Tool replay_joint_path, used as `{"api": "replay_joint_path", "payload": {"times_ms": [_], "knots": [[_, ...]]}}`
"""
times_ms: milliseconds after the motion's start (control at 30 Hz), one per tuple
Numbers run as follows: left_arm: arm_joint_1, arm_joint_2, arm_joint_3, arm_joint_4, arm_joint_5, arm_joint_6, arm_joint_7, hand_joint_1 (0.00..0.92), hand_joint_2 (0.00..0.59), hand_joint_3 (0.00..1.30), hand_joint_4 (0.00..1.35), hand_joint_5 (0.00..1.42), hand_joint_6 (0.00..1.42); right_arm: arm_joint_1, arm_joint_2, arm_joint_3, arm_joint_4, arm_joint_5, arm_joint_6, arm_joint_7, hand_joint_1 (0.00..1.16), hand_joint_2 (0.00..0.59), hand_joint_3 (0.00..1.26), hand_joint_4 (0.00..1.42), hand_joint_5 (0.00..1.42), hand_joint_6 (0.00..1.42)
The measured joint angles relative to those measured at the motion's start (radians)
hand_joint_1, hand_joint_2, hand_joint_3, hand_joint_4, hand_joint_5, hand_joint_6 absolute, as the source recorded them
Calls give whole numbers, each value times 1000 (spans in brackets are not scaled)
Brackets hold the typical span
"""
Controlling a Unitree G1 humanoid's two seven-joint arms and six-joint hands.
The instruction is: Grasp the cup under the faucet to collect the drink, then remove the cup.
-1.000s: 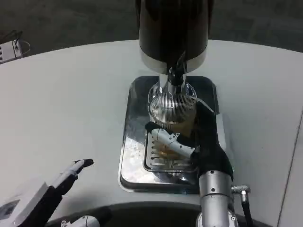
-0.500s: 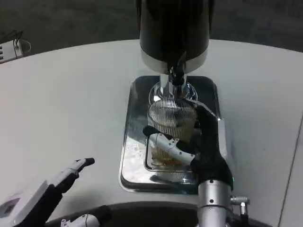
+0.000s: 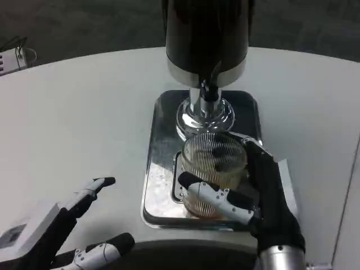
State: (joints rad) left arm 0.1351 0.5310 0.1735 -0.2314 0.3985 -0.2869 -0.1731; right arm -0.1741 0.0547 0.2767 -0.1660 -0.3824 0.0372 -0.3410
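A ribbed clear glass cup point(image 3: 214, 169) with amber drink in its bottom is held by my right hand point(image 3: 253, 194), whose fingers wrap around its front and right side. The cup is over the front part of the shiny metal drip tray point(image 3: 160, 169), clear of the faucet point(image 3: 207, 89) of the dark dispenser point(image 3: 205, 39) behind it. My left hand point(image 3: 67, 225) hovers open at the lower left, well away from the tray, holding nothing.
The chrome base of the dispenser point(image 3: 205, 115) stands on the tray just behind the cup. White table point(image 3: 79, 124) lies open to the left and to the right. A small white object point(image 3: 14, 59) sits at the far left edge.
My right hand has drawn the cup back toward me, from under the faucet to the front of the tray. The left hand has shifted slightly.
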Motion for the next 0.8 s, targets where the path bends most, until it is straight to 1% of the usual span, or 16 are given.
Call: {"api": "replay_joint_path", "payload": {"times_ms": [100, 167, 200, 300, 400, 567, 600, 667, 800], "knots": [[-10, 0, -1, -1, 2, 0, 3, 0, 102, 131, 73, 163, 187, 82, -16, 2, -107, 17, 23, 76, 925, 239, 1157, 1411, 1424, 1424], [-15, 0, 0, -3, 3, 0, 7, 0, 102, 131, 71, 162, 187, 144, -42, -5, -192, 25, 40, 135, 925, 239, 1161, 1411, 1424, 1424], [-16, 0, 0, -5, 3, 0, 8, 0, 102, 131, 70, 161, 187, 165, -53, -11, -220, 33, 43, 154, 925, 239, 1162, 1411, 1424, 1424], [-15, 0, -1, -19, 4, 0, 7, 0, 101, 122, 39, 134, 187, 222, -84, -40, -308, 47, 52, 206, 925, 239, 1165, 1411, 1424, 1424], [-11, 1, -3, -59, 10, 0, 7, 0, 100, 104, 4, 105, 165, 272, -134, -84, -401, 61, 51, 260, 925, 239, 1167, 1422, 1424, 1424], [7, 4, -27, -143, 42, 1, -8, 0, 99, 52, 0, 34, 99, 305, -184, -159, -506, 98, 48, 323, 925, 239, 1168, 1424, 1424, 1424], [12, 4, -31, -156, 43, 1, -13, 0, 99, 42, 0, 22, 94, 306, -189, -170, -518, 101, 45, 330, 925, 239, 1168, 1424, 1424, 1424], [27, 5, -34, -196, 48, 6, -28, 0, 99, 30, 0, 7, 89, 309, -199, -191, -541, 110, 43, 346, 925, 239, 1168, 1424, 1424, 1424], [57, 7, -39, -271, 70, 11, -52, 0, 93, 16, 0, 0, 65, 326, -226, -209, -574, 119, 30, 379, 925, 239, 1168, 1424, 1424, 1424]]}}
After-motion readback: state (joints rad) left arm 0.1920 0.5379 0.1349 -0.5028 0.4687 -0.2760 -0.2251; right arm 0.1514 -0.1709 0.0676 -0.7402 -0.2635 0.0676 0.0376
